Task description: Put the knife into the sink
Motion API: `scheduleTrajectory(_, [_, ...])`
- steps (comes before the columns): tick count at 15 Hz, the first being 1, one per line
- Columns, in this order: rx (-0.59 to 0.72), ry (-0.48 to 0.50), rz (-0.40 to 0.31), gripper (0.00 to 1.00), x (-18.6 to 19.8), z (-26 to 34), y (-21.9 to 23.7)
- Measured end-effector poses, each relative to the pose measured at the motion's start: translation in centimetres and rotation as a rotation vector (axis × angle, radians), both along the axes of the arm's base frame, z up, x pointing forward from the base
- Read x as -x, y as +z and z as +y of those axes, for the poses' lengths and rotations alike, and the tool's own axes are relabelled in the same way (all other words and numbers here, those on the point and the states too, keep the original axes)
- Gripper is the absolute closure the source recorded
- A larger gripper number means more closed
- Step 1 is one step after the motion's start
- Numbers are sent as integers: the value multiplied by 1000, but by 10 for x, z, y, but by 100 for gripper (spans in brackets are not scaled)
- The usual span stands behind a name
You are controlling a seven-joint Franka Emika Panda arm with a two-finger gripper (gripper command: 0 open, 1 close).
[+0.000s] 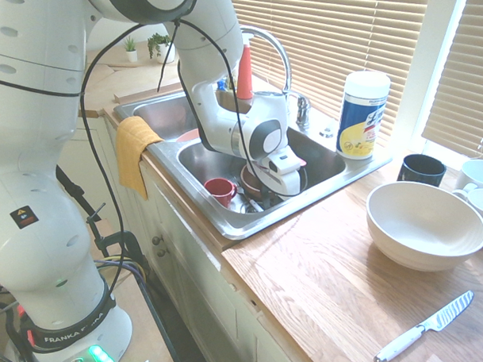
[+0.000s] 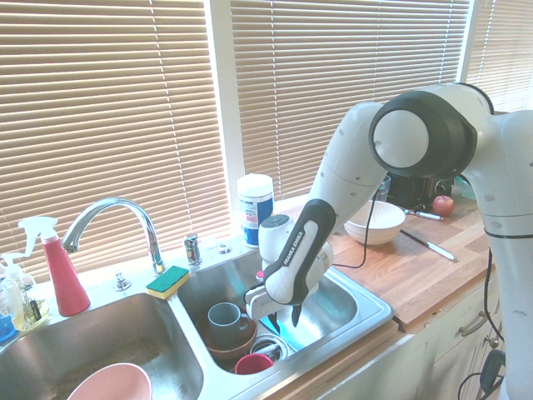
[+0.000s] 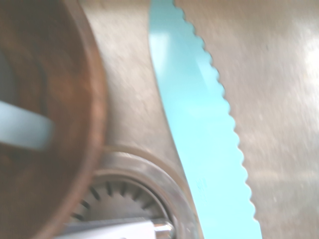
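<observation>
Place was home kitchen. Stainless double-basin sink (image 2: 366,310) sat in wood-topped table (image 1: 348,280), curved chrome faucet (image 2: 112,218) behind it. Dirty dishes lay in basin: mugs, brown bowl (image 2: 229,343). Sponge (image 2: 168,281) rested on sink rim, red spray bottle (image 2: 60,271) beside faucet. Yellow cloth (image 1: 135,149) hung over sink edge. Big white bowl (image 1: 421,222), black mug (image 1: 421,169), wipes canister (image 1: 363,113) and white-handled knife (image 1: 425,327) stood on table. Slatted blinds (image 2: 125,108) covered window; white cabinet fronts (image 1: 205,285) ran below.
</observation>
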State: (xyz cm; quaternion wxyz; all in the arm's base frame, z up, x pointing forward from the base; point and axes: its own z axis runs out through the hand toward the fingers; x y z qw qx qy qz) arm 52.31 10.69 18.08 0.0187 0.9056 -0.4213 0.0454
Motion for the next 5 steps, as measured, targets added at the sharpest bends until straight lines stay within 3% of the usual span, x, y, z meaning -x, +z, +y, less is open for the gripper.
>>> scheduleTrajectory(3, [-4, 15, -59, 0, -8, 4, 52])
scheduleTrajectory(5, [7, 34, -59, 0, -3, 3, 90])
